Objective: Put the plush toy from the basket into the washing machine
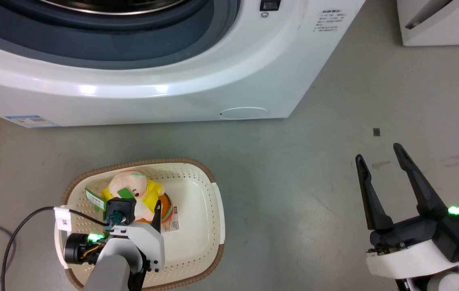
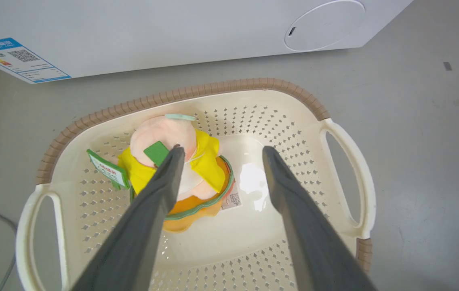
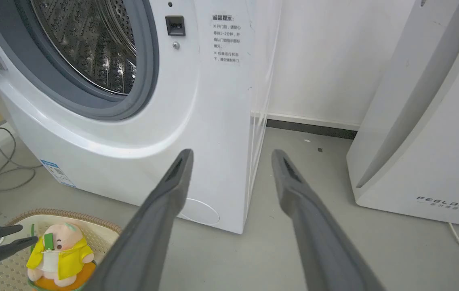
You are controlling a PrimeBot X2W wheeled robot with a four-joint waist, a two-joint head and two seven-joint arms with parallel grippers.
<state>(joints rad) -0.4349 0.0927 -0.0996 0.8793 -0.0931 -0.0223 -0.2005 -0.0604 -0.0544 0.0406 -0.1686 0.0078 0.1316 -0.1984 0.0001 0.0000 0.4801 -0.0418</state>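
Observation:
The plush toy (image 1: 132,184) sits upright in the left half of the cream basket (image 1: 210,173), which stands on the floor before the washing machine (image 1: 173,93). My left gripper (image 2: 222,150) hangs open above the basket (image 2: 229,85). Its left finger lines up with the toy's pink head (image 2: 165,135); its right finger is over bare basket floor. Nothing is gripped. My right gripper (image 1: 378,152) is open and empty above the floor, right of the basket. The right wrist view shows the washer's open port and steel drum (image 3: 92,44), and the toy (image 3: 62,250) low on the left.
A white slanted appliance marked FEELBIRD (image 3: 435,161) stands right of the washer, with a strip of grey floor (image 3: 294,161) between them. A black cable (image 1: 11,238) runs from my left wrist. Loose cables (image 3: 7,169) lie left of the washer.

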